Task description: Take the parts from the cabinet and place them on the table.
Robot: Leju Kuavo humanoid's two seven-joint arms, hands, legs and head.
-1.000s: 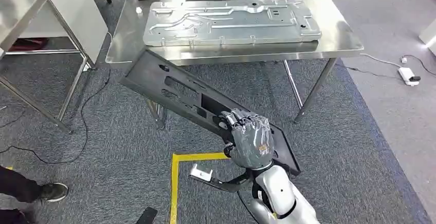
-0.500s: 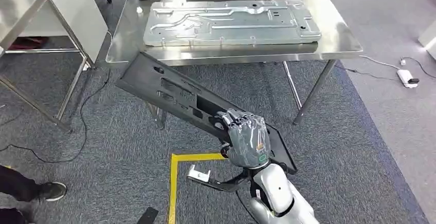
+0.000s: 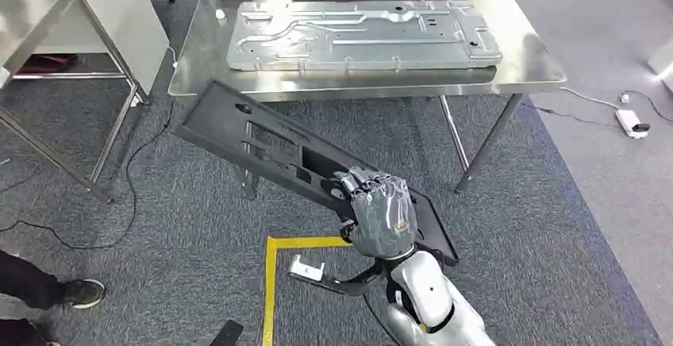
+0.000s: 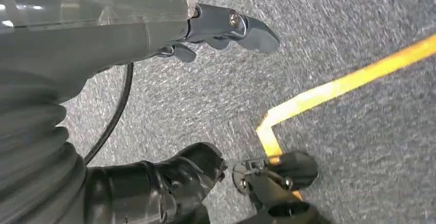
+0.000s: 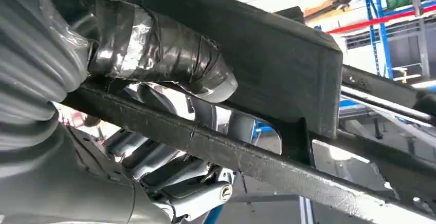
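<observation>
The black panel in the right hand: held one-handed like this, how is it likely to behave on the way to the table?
The black panel looks stiff: it juts out straight from the right hand with no visible droop. Being long and gripped well off its middle, it probably levers hard on the hand and may swing. Its far end hangs near the steel table edge, so it could knock there.

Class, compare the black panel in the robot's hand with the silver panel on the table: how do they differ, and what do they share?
The black panel is dark and matte; the silver panel is shiny metal. The black panel is tilted in the air, gripped by the right hand; the silver panel lies flat on the table. Both are long, flat and have shaped cut-outs or ridges.
</observation>
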